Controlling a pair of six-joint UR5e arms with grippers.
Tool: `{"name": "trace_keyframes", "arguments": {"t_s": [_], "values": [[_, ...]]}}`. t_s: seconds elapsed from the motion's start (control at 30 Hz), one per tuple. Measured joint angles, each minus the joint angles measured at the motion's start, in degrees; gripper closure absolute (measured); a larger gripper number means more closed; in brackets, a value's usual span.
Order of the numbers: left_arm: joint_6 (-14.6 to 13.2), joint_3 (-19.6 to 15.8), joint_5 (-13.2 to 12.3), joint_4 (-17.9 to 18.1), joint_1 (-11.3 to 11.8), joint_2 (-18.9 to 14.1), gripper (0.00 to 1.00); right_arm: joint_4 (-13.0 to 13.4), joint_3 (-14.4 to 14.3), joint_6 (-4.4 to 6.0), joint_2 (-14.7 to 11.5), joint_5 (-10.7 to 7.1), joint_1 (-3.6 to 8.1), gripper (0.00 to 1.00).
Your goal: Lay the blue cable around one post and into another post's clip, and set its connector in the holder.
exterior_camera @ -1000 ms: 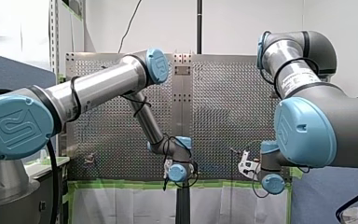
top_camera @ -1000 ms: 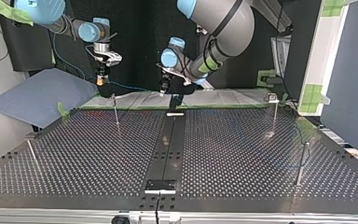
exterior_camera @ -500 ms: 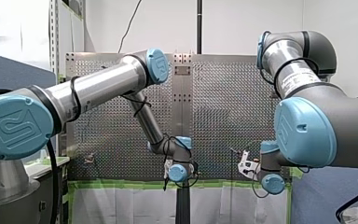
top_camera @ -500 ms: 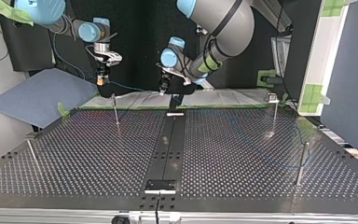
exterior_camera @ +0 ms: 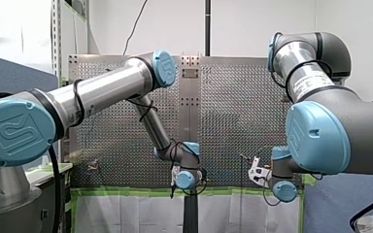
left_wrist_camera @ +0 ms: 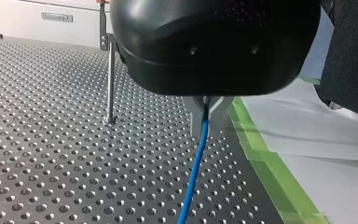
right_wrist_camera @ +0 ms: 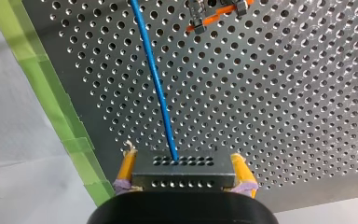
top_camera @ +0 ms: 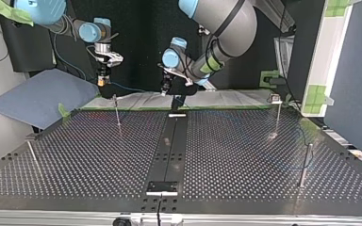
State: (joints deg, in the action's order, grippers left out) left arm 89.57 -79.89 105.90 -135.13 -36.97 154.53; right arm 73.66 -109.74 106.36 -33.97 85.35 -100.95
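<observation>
- Nothing visible has shifted over the last second: my left gripper point(top_camera: 164, 88) and my right gripper point(top_camera: 102, 80) hang at the same spots over the far edge of the perforated table point(top_camera: 245, 155). They sit at the upper middle and upper left of the top view.
- Not yet in any holder, the connector point(right_wrist_camera: 184, 172) is carried in the air by the right gripper. A pale bracket point(top_camera: 161, 188) at the bottom centre of the top view lies well apart from both grippers. I cannot tell whether it is the holder.
- Thin and bright blue, the blue cable point(right_wrist_camera: 161, 88) runs straight. In the top view it shows as a fine line between the two grippers, above the nearest post point(top_camera: 117, 110) and clear of it.
- In the right wrist view the cable leaves the connector's upper row of holes and runs ahead over the table, passing beside an orange clip point(right_wrist_camera: 216, 11) without touching it.
- The connector is a dark grey block with two rows of small holes.
- The right gripper is clamped on the connector, with its yellow pads point(right_wrist_camera: 127, 165) pressed against both ends.
- The left gripper's grey fingers point(left_wrist_camera: 196, 114) are closed together on the cable. It comes out between them and slants down over the table, beside the green tape point(left_wrist_camera: 265, 172).
</observation>
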Motion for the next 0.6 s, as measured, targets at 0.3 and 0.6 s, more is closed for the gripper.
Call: {"name": "trace_keyframes", "arguments": {"t_s": [0.3, 0.6], "values": [[0.00, 0.01, -0.52, -0.05, -0.47, 0.00, 1.00, -0.10, 0.00, 0.00, 0.00, 0.14, 0.16, 1.00], [-0.23, 0.51, -0.52, 0.05, -2.49, -0.01, 1.00, -0.49, 0.00, -0.03, -0.01, 0.85, 1.36, 1.00]]}}
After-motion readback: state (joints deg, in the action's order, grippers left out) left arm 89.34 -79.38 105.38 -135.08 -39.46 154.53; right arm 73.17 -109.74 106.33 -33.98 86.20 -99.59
